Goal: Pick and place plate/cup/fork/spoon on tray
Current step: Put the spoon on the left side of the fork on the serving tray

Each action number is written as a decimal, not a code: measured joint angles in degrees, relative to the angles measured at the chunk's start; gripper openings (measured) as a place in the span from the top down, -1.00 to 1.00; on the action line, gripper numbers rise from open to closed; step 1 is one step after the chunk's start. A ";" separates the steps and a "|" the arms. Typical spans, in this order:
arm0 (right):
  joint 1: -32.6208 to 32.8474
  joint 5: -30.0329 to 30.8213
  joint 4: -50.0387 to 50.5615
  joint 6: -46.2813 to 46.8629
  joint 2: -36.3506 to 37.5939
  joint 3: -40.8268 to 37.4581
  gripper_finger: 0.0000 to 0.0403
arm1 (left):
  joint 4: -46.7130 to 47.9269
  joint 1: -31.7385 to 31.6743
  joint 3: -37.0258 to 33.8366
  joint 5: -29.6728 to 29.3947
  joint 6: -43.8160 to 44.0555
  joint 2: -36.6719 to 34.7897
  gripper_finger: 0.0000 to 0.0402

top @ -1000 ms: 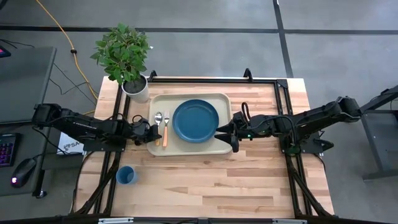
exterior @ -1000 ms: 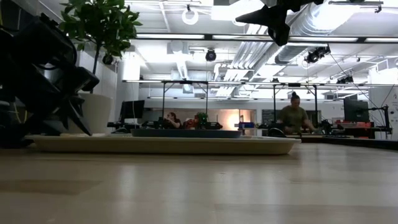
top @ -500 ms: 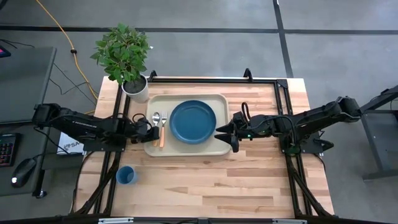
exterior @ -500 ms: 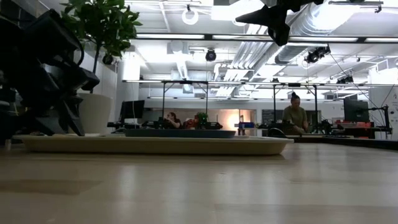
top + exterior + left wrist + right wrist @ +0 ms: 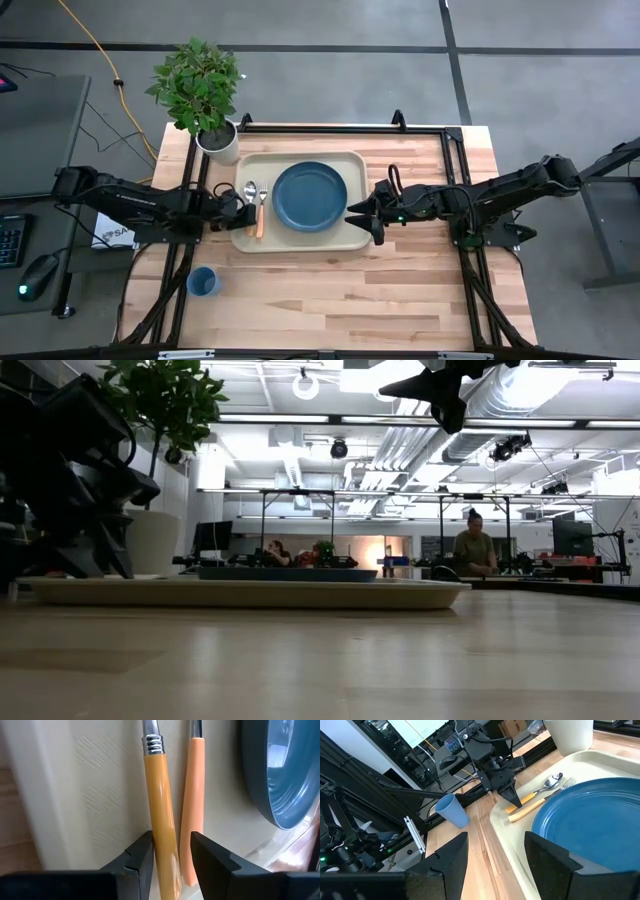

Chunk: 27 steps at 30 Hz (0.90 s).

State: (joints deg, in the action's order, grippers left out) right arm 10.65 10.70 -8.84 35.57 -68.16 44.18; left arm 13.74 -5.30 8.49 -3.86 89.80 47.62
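On the wooden table (image 5: 330,285) sits the tray (image 5: 300,239), used as landmark. Plate (image 5: 311,195) lies inside tray, roughly centred, flat. Spoon (image 5: 251,192) and fork (image 5: 264,203) lie inside tray too, side by side between plate and the tray's left short edge, spoon nearer that edge, fork nearer plate; handles nearly touching in the left wrist view. Cup (image 5: 203,282) stands off the tray, on bare wood, well apart from the tray's near-left corner, upright, open top.

Left gripper (image 5: 243,213) sits at the tray's left edge by the handle ends. Left wrist view: its two fingers (image 5: 140,862) are apart, straddling the spoon handle (image 5: 161,820); fork handle (image 5: 192,805) runs just beside, partly behind the other finger. Whether the pads actually press the spoon handle, can't tell; gap looks close to handle width.

Right gripper (image 5: 362,219) is at the tray's right short edge, raised well above the table, near the plate's rim. Right wrist view: fingers (image 5: 449,857) spread wide, nothing between them, tray rim and plate (image 5: 585,820) ahead.

White plant pot (image 5: 219,142) with leafy plant stands just beyond the tray's far-left corner.
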 joint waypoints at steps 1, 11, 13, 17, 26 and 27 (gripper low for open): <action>0.00 0.00 0.00 0.00 -0.02 0.00 0.08 | 0.09 0.01 0.02 0.23 0.00 0.00 0.44; 0.00 0.00 0.94 0.00 -0.02 -0.02 0.08 | 3.36 0.02 0.35 0.21 1.32 -0.13 0.44; 0.00 0.00 0.92 0.00 -0.02 -0.02 0.08 | 3.39 0.07 0.35 -0.23 1.31 -0.13 0.44; -0.01 0.00 0.92 0.00 -0.02 -0.02 0.08 | 3.48 0.04 0.37 -0.63 2.08 -0.13 0.44; -0.01 0.00 0.97 0.42 -0.02 -0.02 0.08 | 7.88 0.00 4.48 -4.54 0.90 0.02 0.44; 0.00 0.00 1.01 0.42 -0.02 -0.02 0.08 | 8.81 0.00 4.83 -4.54 0.94 0.02 0.44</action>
State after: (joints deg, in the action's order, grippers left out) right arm 10.65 10.70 -7.84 35.99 -68.18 44.16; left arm 22.55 -5.30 13.32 -8.40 90.74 47.64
